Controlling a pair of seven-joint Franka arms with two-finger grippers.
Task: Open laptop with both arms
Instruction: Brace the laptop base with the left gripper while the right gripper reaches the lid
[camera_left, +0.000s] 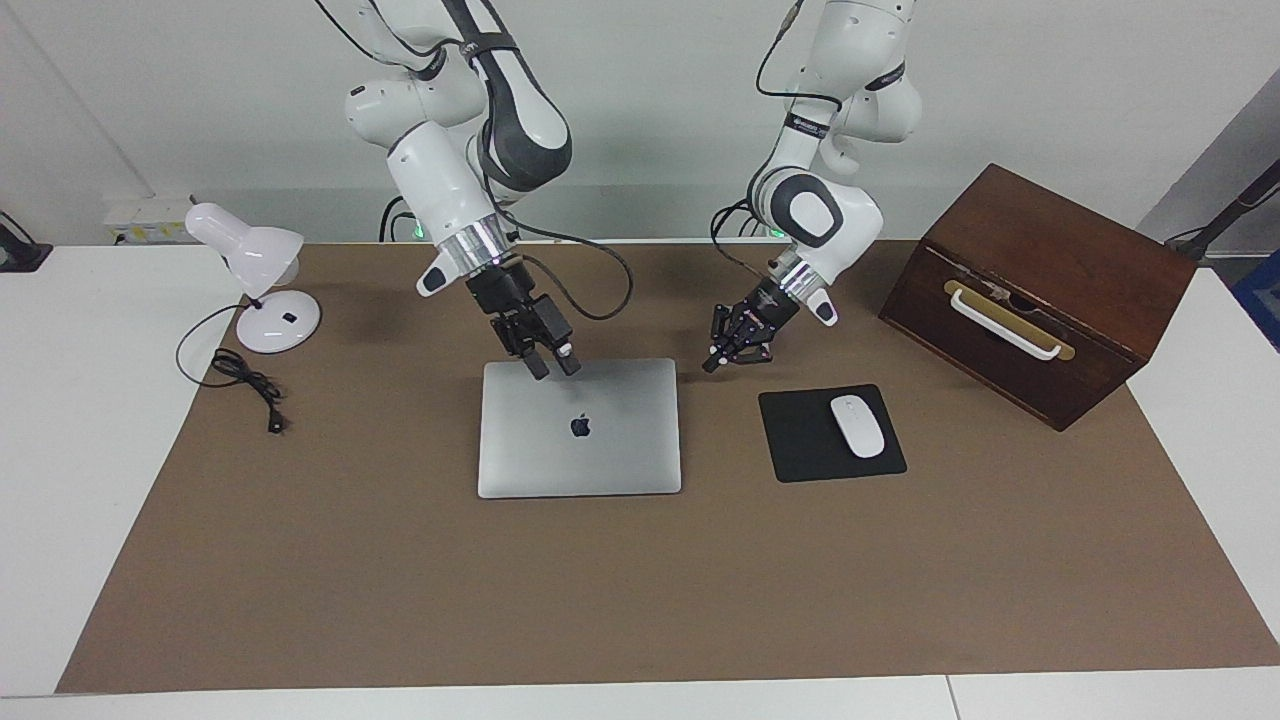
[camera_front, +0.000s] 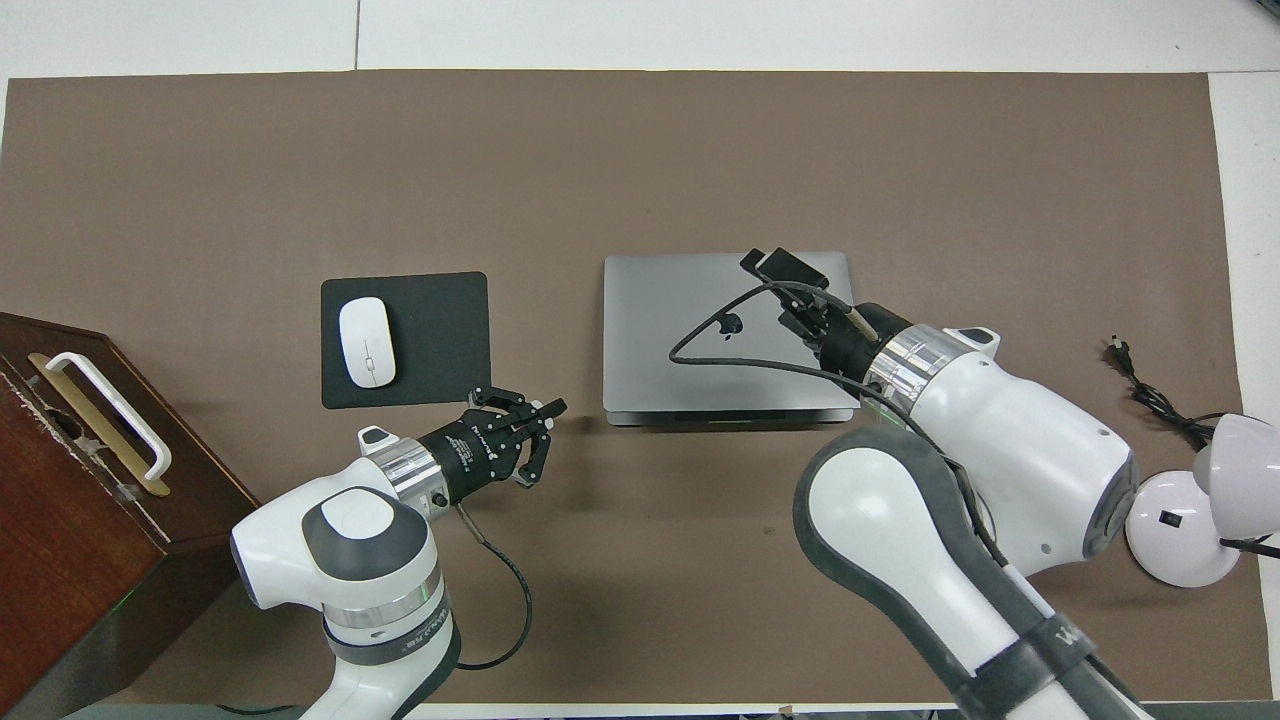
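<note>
The laptop (camera_left: 580, 440) (camera_front: 660, 320) lies closed on the brown mat, its silver lid with the apple logo facing up. My right gripper (camera_left: 553, 365) (camera_front: 785, 268) hangs open above the lid, over the half toward the right arm's end of the table. Nothing is between its fingers, and I see no contact with the lid. My left gripper (camera_left: 711, 363) (camera_front: 553, 408) is shut and empty. It sits low over the mat, just off the laptop's corner nearest the robots on the left arm's side.
A black mouse pad (camera_left: 800, 440) (camera_front: 440, 330) carrying a white mouse (camera_left: 858, 426) (camera_front: 366, 342) lies beside the laptop toward the left arm's end. A brown wooden box (camera_left: 1040, 290) (camera_front: 70, 480) stands at that end. A white desk lamp (camera_left: 265, 290) (camera_front: 1190, 520) and its cable (camera_left: 245, 385) occupy the right arm's end.
</note>
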